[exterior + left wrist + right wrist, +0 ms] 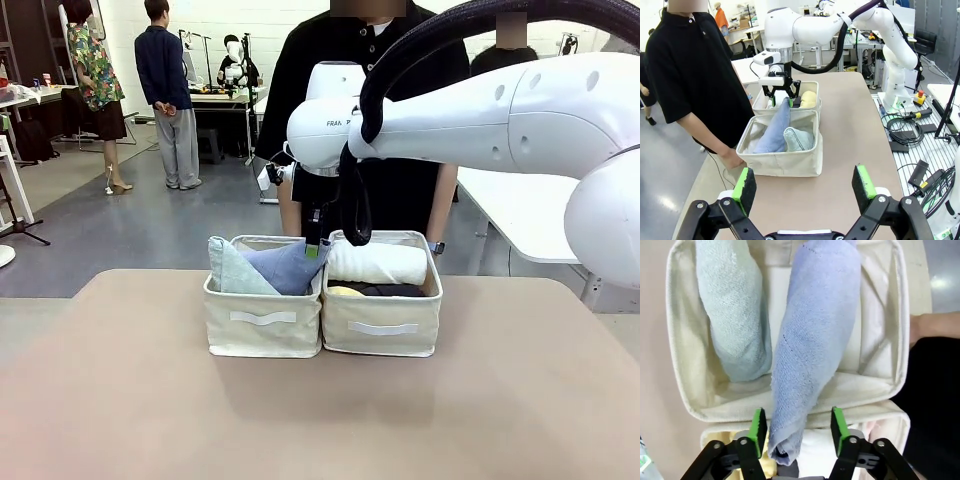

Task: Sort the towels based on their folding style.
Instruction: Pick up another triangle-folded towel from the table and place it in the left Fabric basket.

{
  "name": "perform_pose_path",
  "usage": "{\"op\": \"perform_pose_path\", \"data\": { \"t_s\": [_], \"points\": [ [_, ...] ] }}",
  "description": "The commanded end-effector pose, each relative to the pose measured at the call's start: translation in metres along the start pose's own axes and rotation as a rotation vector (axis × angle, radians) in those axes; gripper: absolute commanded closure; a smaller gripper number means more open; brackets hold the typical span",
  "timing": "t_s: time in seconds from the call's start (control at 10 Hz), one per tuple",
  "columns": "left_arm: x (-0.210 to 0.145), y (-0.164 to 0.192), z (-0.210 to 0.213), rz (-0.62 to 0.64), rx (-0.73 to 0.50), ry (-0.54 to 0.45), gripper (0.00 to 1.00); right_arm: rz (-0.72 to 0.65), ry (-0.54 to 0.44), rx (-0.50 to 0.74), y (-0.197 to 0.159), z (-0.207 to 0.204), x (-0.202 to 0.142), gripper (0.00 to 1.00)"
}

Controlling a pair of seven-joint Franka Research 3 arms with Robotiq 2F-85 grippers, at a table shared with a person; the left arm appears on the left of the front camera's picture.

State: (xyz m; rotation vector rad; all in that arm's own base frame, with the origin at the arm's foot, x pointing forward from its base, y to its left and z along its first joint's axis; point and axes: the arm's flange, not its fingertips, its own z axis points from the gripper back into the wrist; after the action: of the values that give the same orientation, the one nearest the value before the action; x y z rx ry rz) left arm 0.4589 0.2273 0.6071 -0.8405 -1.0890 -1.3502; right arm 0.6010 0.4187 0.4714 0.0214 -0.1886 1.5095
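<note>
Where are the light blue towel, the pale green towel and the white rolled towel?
light blue towel (815, 325), right wrist view, middle of its body
pale green towel (732, 315), right wrist view, its broad middle
white rolled towel (378, 264), front view, middle of the roll

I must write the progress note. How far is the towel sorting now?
Nearly done: the pale green cone lies in the left bin, rolled towels in the right bin. The open right gripper straddles the light blue cone, whose tip overhangs the rim.
</note>
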Motion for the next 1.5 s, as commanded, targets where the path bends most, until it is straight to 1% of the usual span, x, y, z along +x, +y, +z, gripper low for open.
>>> {"op": "perform_pose_path", "data": {
  "t_s": [0.0, 0.1, 0.2, 0.3, 0.4, 0.5, 0.6, 0.7, 0.8, 0.9, 1.1, 1.2, 1.3, 1.4],
  "points": [
    [0.002, -0.002, 0.001, -0.004, 0.004, -0.014, 0.00, -0.005, -0.008, -0.016, 0.008, 0.003, -0.013, 0.04],
    [0.002, -0.002, 0.001, -0.004, 0.004, -0.014, 0.00, -0.012, -0.007, -0.019, 0.009, 0.006, -0.015, 0.00],
    [0.002, -0.002, 0.001, -0.004, 0.004, -0.014, 0.00, -0.017, -0.004, -0.027, 0.012, 0.013, -0.018, 0.00],
    [0.002, -0.002, 0.001, -0.004, 0.004, -0.014, 0.00, -0.018, -0.002, -0.021, 0.026, 0.033, -0.030, 0.00],
    [0.002, -0.002, 0.001, -0.004, 0.004, -0.014, 0.00, 0.001, -0.014, -0.020, 0.047, 0.062, -0.051, 0.00],
    [0.002, -0.002, 0.001, -0.004, 0.004, -0.014, 0.00, -0.025, -0.024, -0.046, 0.075, 0.092, -0.082, 0.00],
    [0.002, -0.002, 0.001, -0.004, 0.004, -0.014, 0.00, -0.088, -0.019, -0.069, 0.104, 0.115, -0.116, 0.00],
    [0.002, -0.002, 0.001, -0.004, 0.004, -0.014, 0.00, -0.177, 0.020, -0.084, 0.130, 0.130, -0.145, 0.00],
    [0.002, -0.002, 0.001, -0.004, 0.004, -0.014, 0.00, -0.267, 0.030, -0.102, 0.155, 0.141, -0.176, 0.00],
    [0.002, -0.002, 0.001, -0.004, 0.004, -0.014, 0.00, -0.331, 0.015, -0.119, 0.174, 0.149, -0.203, 0.00],
    [0.002, -0.002, 0.001, -0.004, 0.004, -0.014, 0.00, -0.452, -0.046, -0.157, 0.205, 0.170, -0.252, 0.00],
    [0.002, -0.002, 0.001, -0.004, 0.004, -0.014, 0.00, -0.494, -0.088, -0.177, 0.211, 0.176, -0.269, 0.00],
    [0.002, -0.002, 0.001, -0.004, 0.004, -0.014, 0.00, -0.508, -0.097, -0.165, 0.206, 0.174, -0.274, 0.00],
    [0.002, -0.002, 0.001, -0.004, 0.004, -0.014, 0.00, -0.531, -0.073, -0.151, 0.197, 0.169, -0.274, 0.00]
  ]
}}
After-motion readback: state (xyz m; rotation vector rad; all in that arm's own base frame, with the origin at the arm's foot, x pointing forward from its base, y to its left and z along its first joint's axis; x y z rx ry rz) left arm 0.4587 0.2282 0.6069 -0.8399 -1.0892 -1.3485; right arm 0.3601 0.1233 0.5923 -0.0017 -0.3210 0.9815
